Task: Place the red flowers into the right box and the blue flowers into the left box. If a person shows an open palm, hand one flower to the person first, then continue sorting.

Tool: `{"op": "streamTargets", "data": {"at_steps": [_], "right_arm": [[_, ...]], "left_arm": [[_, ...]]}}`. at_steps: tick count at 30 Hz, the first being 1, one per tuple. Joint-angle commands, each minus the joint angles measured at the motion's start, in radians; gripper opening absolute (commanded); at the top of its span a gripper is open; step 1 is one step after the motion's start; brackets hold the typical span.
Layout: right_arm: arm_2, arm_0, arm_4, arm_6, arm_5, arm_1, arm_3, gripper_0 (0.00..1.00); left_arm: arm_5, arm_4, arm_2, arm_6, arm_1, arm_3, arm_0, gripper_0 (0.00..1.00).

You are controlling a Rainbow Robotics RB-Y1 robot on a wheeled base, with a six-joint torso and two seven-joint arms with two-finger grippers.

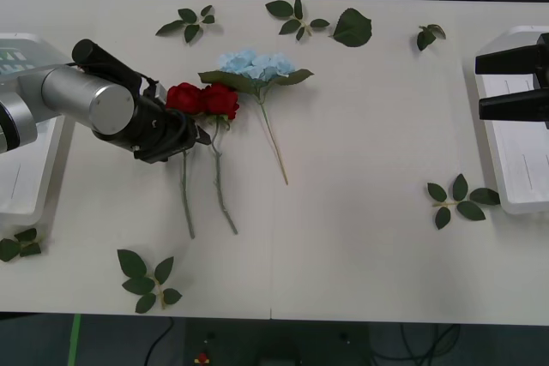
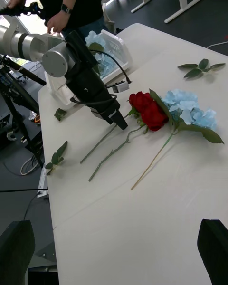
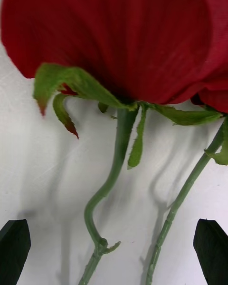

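Two red flowers [image 1: 204,99] lie side by side left of the table's middle, stems toward the front edge. In the left wrist view one bloom [image 3: 114,33] looms close, and both stems run between my open fingers. My left gripper [image 1: 196,136] hovers low over those stems, just below the blooms, open and holding nothing; it also shows as the left gripper [image 2: 121,121] in the right wrist view. A blue flower [image 1: 257,64] lies right of the roses. The left box [image 2: 122,47] holds another blue flower [image 2: 95,40]. My right gripper [image 1: 508,83] waits open above the right box [image 1: 515,169].
Loose green leaf sprigs are scattered about: near the far edge [image 1: 190,23] [image 1: 300,16] [image 1: 427,36], beside the right box [image 1: 459,199], and by the front left [image 1: 146,280]. The left box [image 1: 26,199] sits at the table's left edge.
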Motion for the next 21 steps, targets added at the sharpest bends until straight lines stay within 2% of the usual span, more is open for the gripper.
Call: {"op": "streamTargets", "data": {"at_steps": [1,12,13,14,15,16,21], "right_arm": [[-0.019,0.007,-0.016,-0.007,0.009,-0.054,-0.018,1.0],[-0.021,0.007,-0.019,-0.007,0.009,-0.051,-0.018,1.0],[-0.019,0.007,-0.021,-0.007,0.009,-0.051,-0.018,1.0],[-0.019,0.007,-0.021,-0.007,0.009,-0.048,-0.018,1.0],[-0.019,0.009,-0.021,-0.007,0.009,-0.048,-0.016,1.0],[-0.019,0.009,-0.021,-0.007,0.009,-0.048,-0.018,1.0],[-0.019,0.009,-0.022,-0.007,0.013,-0.048,-0.018,1.0]], "left_arm": [[-0.029,-0.026,-0.039,-0.081,0.044,0.025,0.006,1.0],[-0.061,-0.054,-0.065,-0.113,0.044,0.045,0.004,1.0],[-0.061,-0.057,-0.065,-0.118,0.044,0.042,0.006,0.93],[-0.061,-0.059,-0.065,-0.122,0.044,0.039,0.006,0.6],[-0.061,-0.06,-0.065,-0.124,0.044,0.039,0.006,0.38],[-0.061,-0.063,-0.065,-0.13,0.044,0.036,0.006,0.0],[-0.061,-0.076,-0.065,-0.145,0.044,0.036,0.004,0.0]]}}
